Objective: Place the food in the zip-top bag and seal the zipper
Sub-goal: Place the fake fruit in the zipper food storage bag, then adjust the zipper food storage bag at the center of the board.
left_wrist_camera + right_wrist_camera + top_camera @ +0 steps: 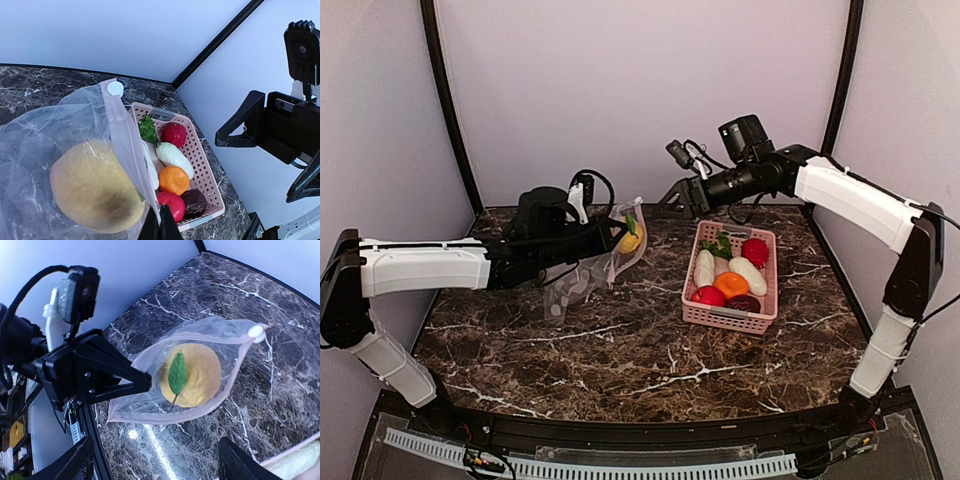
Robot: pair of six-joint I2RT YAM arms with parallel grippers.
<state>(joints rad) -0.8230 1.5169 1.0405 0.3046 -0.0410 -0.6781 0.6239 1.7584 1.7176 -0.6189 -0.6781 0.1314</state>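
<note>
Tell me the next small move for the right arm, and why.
Probably swing the open right pincer left to the bag's mouth to grip its rim by the white tab. The left pincer holds the zip-top bag by its mouth with a yellow fruit inside, while the other food lies in the basket.

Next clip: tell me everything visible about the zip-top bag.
The zip-top bag is clear, floppy plastic, its mouth open, rimmed by a pale zipper strip with a white round tab. The left tool pinches that rim, holding it up left of the pink basket. Inside lies one yellow fruit bearing a green leaf.
</note>
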